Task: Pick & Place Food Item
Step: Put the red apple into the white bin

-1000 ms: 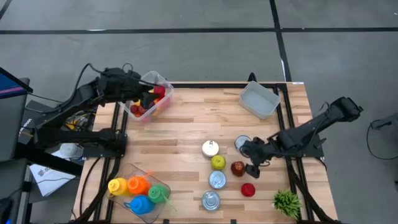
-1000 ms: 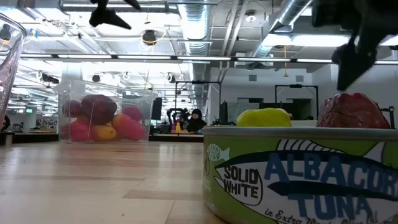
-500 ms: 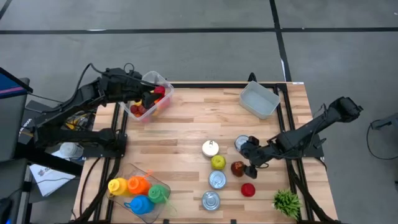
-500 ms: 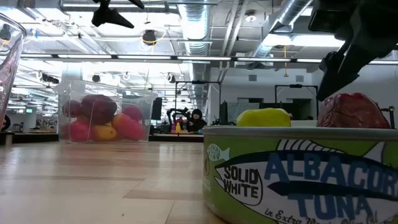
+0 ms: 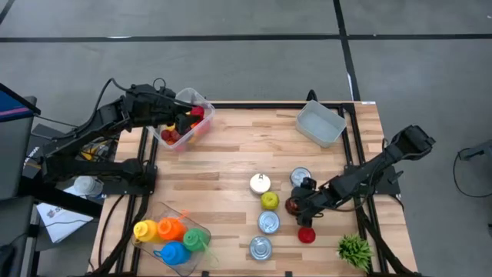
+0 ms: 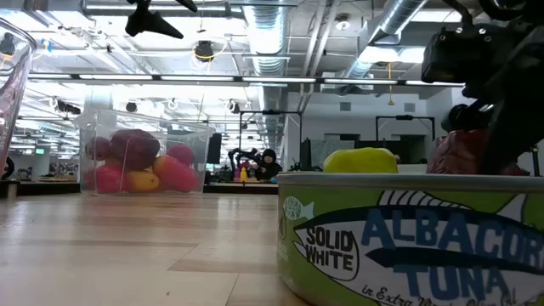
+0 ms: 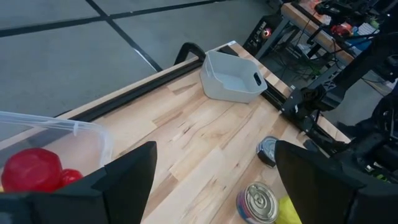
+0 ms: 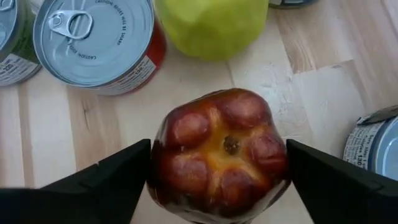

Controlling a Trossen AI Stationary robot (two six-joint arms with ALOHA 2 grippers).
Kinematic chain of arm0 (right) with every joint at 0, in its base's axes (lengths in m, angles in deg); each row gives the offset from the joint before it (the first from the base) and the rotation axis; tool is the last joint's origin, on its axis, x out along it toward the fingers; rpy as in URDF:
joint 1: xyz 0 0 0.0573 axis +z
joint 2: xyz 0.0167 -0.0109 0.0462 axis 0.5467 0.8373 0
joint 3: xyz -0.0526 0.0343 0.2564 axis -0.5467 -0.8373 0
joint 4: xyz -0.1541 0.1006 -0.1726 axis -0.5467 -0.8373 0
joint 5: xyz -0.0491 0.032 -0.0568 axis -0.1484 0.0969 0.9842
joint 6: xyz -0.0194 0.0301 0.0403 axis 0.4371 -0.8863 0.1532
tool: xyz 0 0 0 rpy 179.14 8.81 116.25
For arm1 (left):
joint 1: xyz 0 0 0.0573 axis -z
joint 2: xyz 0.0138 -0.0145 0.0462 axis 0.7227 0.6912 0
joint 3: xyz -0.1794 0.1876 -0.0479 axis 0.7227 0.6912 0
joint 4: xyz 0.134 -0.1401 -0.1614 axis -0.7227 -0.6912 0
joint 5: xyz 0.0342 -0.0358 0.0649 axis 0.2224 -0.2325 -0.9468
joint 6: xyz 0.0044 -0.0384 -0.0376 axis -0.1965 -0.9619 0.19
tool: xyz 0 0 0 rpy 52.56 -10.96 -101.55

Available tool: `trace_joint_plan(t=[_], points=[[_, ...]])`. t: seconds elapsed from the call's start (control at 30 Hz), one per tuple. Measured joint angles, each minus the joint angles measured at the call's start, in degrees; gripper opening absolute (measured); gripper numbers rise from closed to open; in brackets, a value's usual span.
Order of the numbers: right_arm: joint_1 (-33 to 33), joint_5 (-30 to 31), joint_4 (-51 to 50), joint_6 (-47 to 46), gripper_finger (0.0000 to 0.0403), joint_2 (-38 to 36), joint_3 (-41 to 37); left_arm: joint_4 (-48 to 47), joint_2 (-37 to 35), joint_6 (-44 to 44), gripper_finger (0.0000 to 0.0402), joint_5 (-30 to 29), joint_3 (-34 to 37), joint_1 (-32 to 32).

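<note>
The right arm reaches in low from the table's right edge, stretched almost flat across the planks, and its right gripper straddles the dark red, lobed, glossy fruit that sits on the pale wooden slatted table. In the right wrist view one dark finger lies against each flank of the fruit, hugging it closely; whether they are already pressing on it cannot be told. The fruit rests on the wood in the cluster of tins near the table's right front, just beside the smooth yellow-green pear-like fruit. Its skin is shiny, with a sunken yellow centre ringed by rounded bumps.

Next to it stands a round metal tin with a pull-ring lid and red label, and a second steel tin with a blue and white label shows on the fruit's other side. In the low view a green tuna tin with printed lettering fills the foreground.

The left arm bends over the table's far left corner, its left gripper hanging with fingers spread apart above the clear plastic tub of red and yellow toy fruit, gripping nothing. A shallow, pale grey plastic tray with rounded corners sits at the far right corner.
</note>
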Motion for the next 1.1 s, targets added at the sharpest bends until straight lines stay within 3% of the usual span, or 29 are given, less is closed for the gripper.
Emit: trace_joint_plan(t=[0.23,0.43,0.73,0.93,1.1], points=[[-0.04,-0.01,-0.24,-1.22,0.0264,-0.16,0.00,0.00,0.00,0.00,0.0315,0.00,0.00,0.00],[-0.09,-0.16,-1.56,0.16,0.0264,-6.92,1.85,0.01,0.00,-0.11,0.0315,0.02,0.00,0.00],[-1.83,5.89,-2.28,5.94,0.0271,-27.36,6.19,0.34,0.00,-0.56,0.0315,0.04,0.00,0.00],[-2.71,5.69,13.69,14.21,0.0273,-41.60,6.64,0.33,0.00,-2.08,0.0315,0.07,0.00,0.00],[-1.93,5.60,22.28,17.84,0.0274,-49.09,6.64,0.33,0.00,-2.05,0.0315,0.07,0.00,0.00]])
